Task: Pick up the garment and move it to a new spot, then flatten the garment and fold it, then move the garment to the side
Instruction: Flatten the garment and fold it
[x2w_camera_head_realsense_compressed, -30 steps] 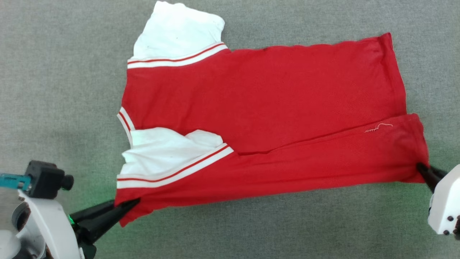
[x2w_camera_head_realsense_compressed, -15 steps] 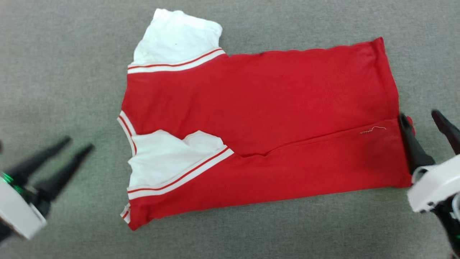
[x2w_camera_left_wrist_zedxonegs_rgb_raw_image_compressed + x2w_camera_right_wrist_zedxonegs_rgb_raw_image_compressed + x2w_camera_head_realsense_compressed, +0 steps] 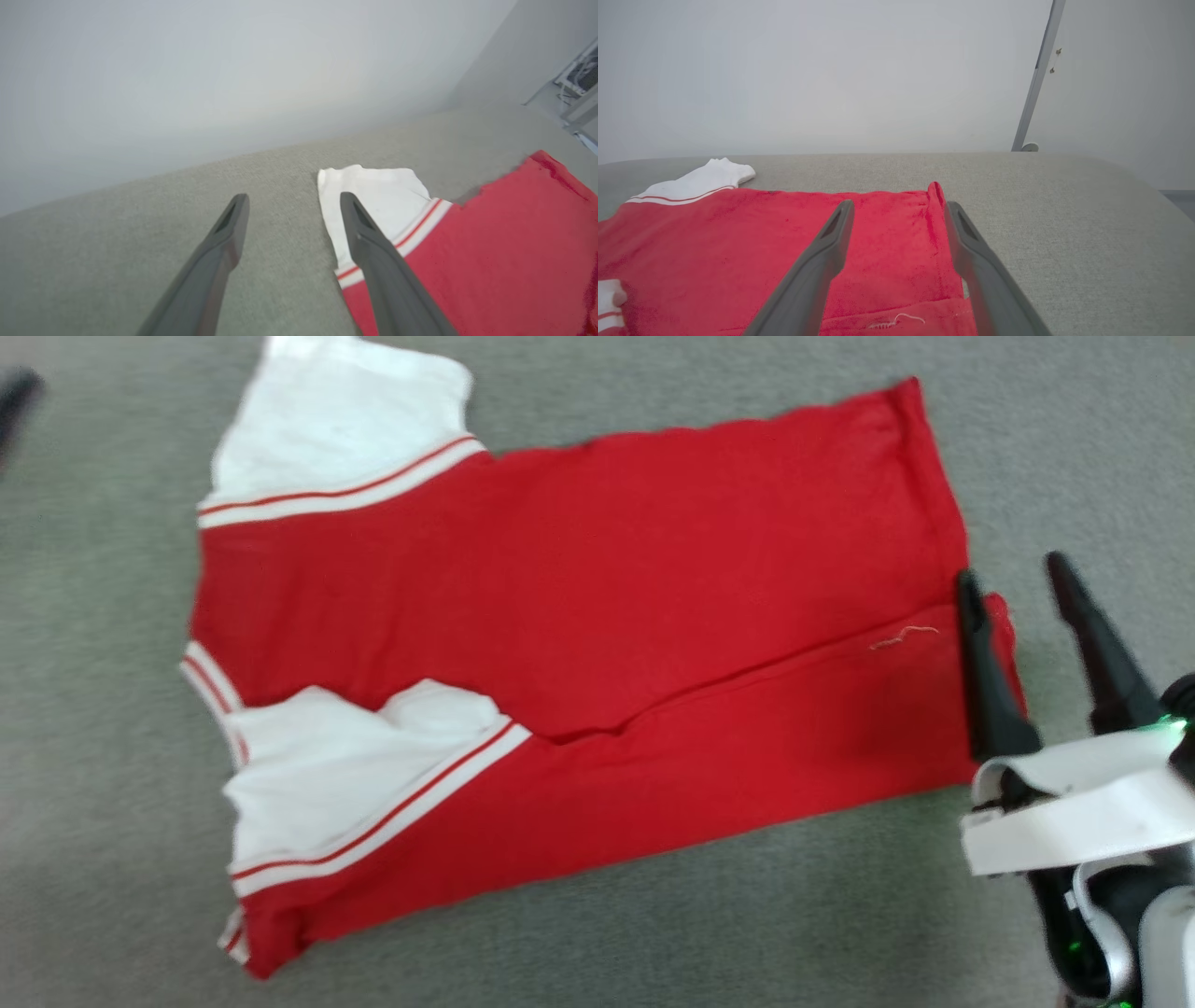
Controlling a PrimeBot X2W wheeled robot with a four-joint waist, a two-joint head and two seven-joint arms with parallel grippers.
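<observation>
while the garment (image 3: pixel 560 616) lies on grey fabric surface (image 3: pixel 653 943), pale wall (image 3: pixel 831 70) behind, left gripper (image 3: pixel 293 198) and right gripper (image 3: pixel 1011 569) spread, empty

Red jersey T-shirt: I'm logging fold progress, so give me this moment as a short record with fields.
jersey T-shirt: red, white sleeves, flat on the grey surface
fold: near long edge turned over onto the body
left gripper: open, empty, beside the far sleeve
right gripper: open, empty, at the hem
detail: loose thread near the hem
</observation>
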